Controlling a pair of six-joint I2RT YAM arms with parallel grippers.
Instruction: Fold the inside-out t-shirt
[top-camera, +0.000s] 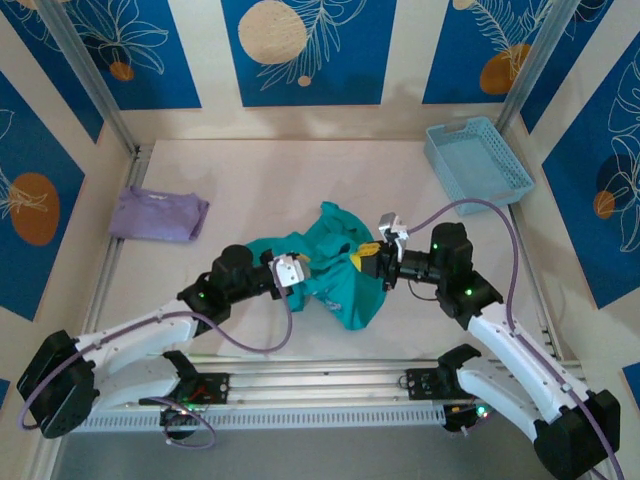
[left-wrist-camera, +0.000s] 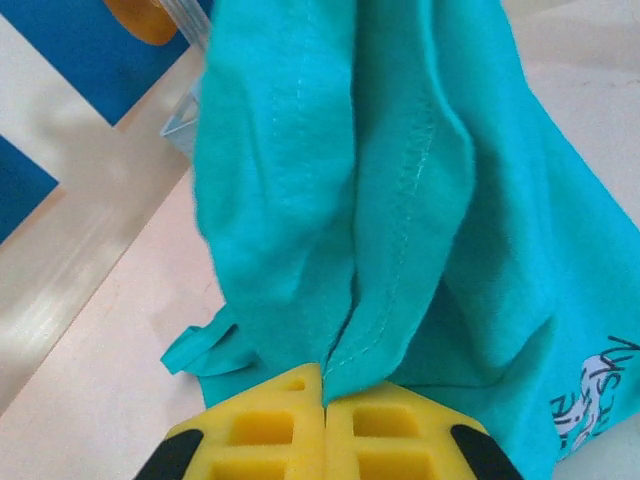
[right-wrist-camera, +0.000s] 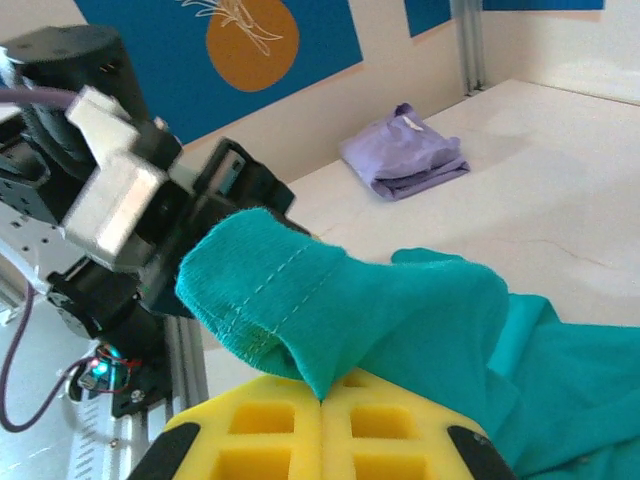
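Mid-table: teal t-shirt (top-camera: 340, 292) bunched between both arms. left gripper (left-wrist-camera: 325, 398) jaws together, pinching a stitched hem fold. right gripper (right-wrist-camera: 320, 395) jaws clamped on another hemmed edge. Folded lavender garment (top-camera: 158, 213) well apart, table's left.

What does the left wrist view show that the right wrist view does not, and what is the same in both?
Left wrist, not right wrist: a small white print on the teal-green soft cloth t-shirt. Right wrist, not left wrist: the pale lavender folded garment and the left arm's black and white wrist. Both: a yellow pincer, left pincer or right pincer, shut on that t-shirt.
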